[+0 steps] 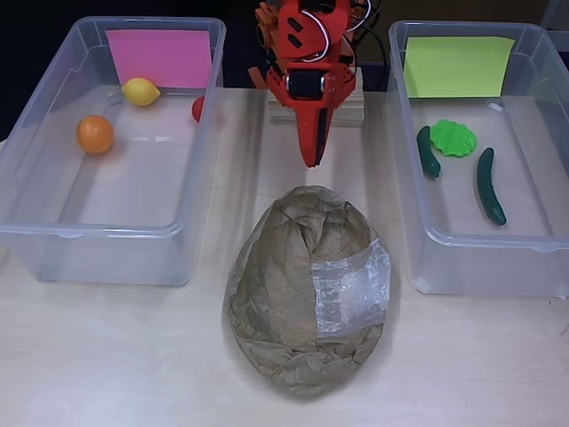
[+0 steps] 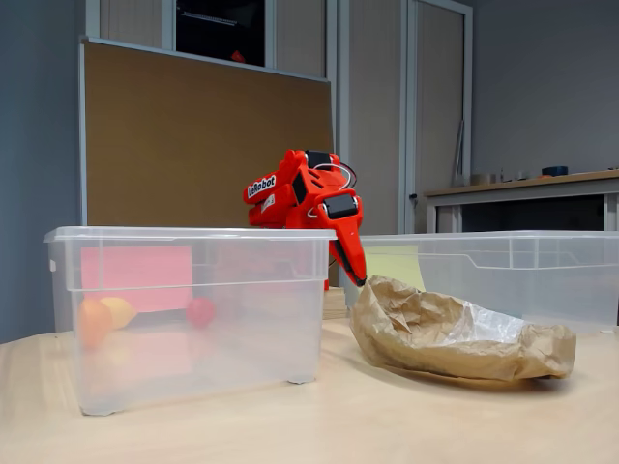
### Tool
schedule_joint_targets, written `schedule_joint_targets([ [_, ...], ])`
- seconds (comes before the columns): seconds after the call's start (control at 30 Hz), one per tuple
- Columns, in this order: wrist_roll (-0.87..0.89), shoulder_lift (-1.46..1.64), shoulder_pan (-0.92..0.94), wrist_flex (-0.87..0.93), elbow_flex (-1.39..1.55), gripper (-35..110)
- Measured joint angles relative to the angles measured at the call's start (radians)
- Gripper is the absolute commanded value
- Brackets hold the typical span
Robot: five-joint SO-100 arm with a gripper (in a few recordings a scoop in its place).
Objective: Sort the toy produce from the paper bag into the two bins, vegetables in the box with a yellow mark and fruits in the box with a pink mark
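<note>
Red pincer points down, fingers together, holding nothing, tip just beyond far edge of crumpled paper bag. Bag lies on bench between two clear bins. Left of bag, bin with pink mark holds lemon, orange, small red fruit. Right of bag, bin with yellow mark holds two cucumbers, green lettuce leaf.

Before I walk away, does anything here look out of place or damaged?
Nothing is missorted. The paper bag is crumpled and patched with clear tape, sitting open with raised sides. The lemon, orange and a red piece sit in the pink-marked bin; greens sit in the yellow-marked bin.
</note>
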Motion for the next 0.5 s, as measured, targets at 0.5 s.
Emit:
schedule_joint_targets([
  [0.5,0.000,0.002,-0.018,0.002,0.000,0],
])
